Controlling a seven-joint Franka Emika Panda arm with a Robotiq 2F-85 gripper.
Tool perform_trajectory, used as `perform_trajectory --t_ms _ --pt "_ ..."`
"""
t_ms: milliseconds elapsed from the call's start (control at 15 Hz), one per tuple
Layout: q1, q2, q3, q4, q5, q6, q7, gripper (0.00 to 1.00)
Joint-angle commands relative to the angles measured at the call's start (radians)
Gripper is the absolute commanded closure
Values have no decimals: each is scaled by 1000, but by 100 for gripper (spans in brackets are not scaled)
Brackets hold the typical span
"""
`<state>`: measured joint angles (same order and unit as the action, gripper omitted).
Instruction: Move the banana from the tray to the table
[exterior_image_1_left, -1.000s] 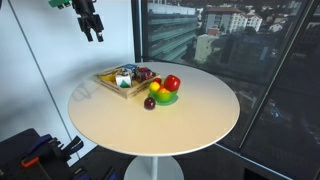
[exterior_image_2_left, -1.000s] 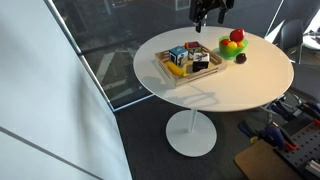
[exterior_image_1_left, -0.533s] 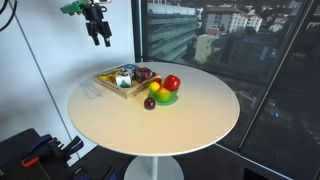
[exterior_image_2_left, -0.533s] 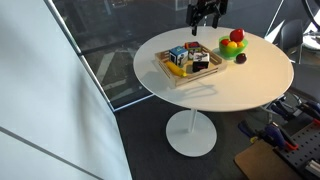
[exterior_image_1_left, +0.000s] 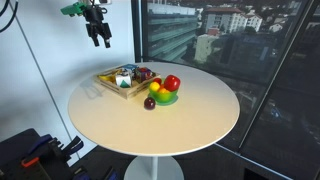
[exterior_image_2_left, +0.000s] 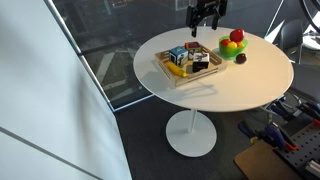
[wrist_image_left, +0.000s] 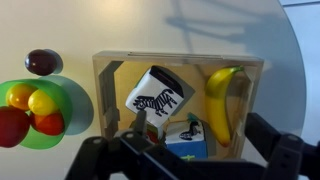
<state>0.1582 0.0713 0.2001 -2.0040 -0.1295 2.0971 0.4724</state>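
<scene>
Black gripper (exterior_image_1_left: 99, 38) hangs high over the tray's side of the table (exterior_image_1_left: 170, 120), its fingers spread wide and holding nothing. Below it the light-wood tray (wrist_image_left: 180, 60) sits near the table's edge. The banana (wrist_image_left: 224, 100) lies inside along one short wall, beside a zebra-pictured block (wrist_image_left: 160, 98). Past the opposite short wall stands a green bowl (wrist_image_left: 68, 132) of round fruit.

Daylight from the tall windows (exterior_image_1_left: 230, 60) unevenly lights the pale worktop (exterior_image_1_left: 160, 125); shadows are plain to see. All views are low in resolution. In the wrist view, the dark jaws at the lower edge are blurred
</scene>
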Motion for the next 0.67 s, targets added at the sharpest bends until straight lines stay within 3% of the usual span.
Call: perform_trajectory --t_ms 0,600 --pt "15 0 -15 2 2 -2 -1 0" --pt "16 89 -26 14 4 17 -46 0"
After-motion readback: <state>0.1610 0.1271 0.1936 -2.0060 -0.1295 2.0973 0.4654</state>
